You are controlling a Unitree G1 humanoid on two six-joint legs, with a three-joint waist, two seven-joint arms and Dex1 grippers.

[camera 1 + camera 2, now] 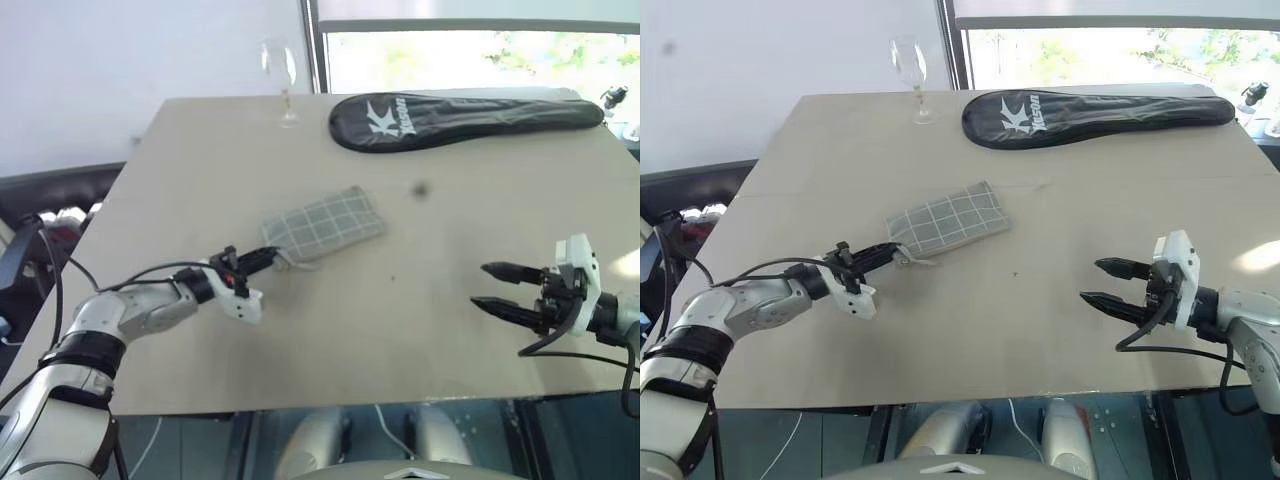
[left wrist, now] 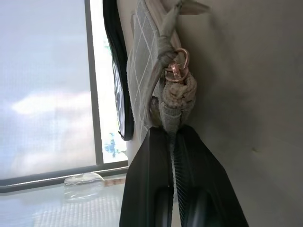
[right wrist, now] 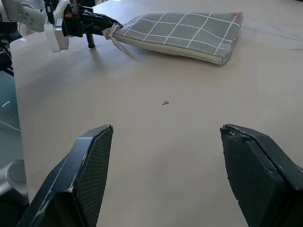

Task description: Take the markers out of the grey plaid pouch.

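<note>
The grey plaid pouch [image 1: 325, 225] lies flat near the middle of the table, closed. My left gripper [image 1: 268, 258] is at its near-left corner, shut on the pouch's knotted grey cord [image 2: 176, 94] just behind a small metal clasp [image 2: 178, 66]. In the right wrist view the left gripper's fingers [image 3: 97, 22] pinch the cord at that corner of the pouch [image 3: 180, 35]. My right gripper [image 1: 490, 287] hovers open over bare table to the right of the pouch, well apart from it, with nothing between its fingers [image 3: 87, 175]. The markers are hidden.
A long black racket cover [image 1: 460, 118] lies along the table's far right. A wine glass [image 1: 280, 75] stands at the far edge, left of the cover. The table's front edge [image 1: 350, 405] runs just under both arms.
</note>
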